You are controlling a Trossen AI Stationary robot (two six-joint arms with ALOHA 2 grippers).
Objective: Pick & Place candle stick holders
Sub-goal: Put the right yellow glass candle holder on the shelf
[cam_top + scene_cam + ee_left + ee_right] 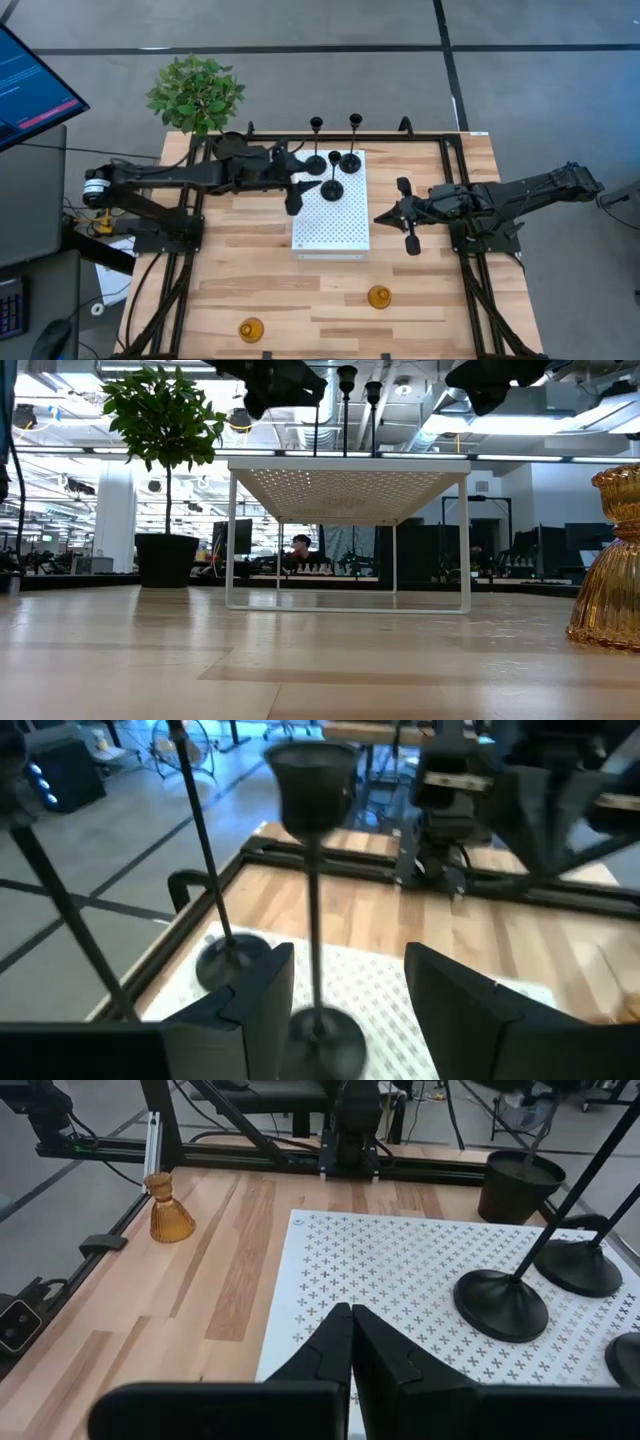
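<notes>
You have a white perforated stand point(331, 215) near the middle of the wooden tabletop point(250, 270); treat it as your reference landmark.

Three black candle stick holders stand upright on the far end of the stand's top. The first black holder point(331, 188) sits nearest the stand's centre, the second black holder point(315, 163) stands just beyond it toward the far left corner, and the third black holder point(351, 160) stands beside the second, toward the far right.

The left end effector point(350, 995) hovers at the stand's left far edge. Its fingers point(262, 995) are spread apart on either side of the first holder's thin stem, not touching it. In the left wrist view the stem rises between the two dark fingers with clear space on both sides, and the disc base rests on the perforated surface.

The right end effector point(351, 1342) sits at the stand's right edge, its fingers pressed together with nothing between them. It points toward the stand's top.

Two amber candle stick holders stand on the tabletop, well apart from the stand on its near side. One amber holder point(379, 297) lies beyond the stand's near right corner. The other amber holder point(251, 329) lies farther out, toward the near left.

A potted plant point(196, 93) stands off the stand's far left corner.
</notes>
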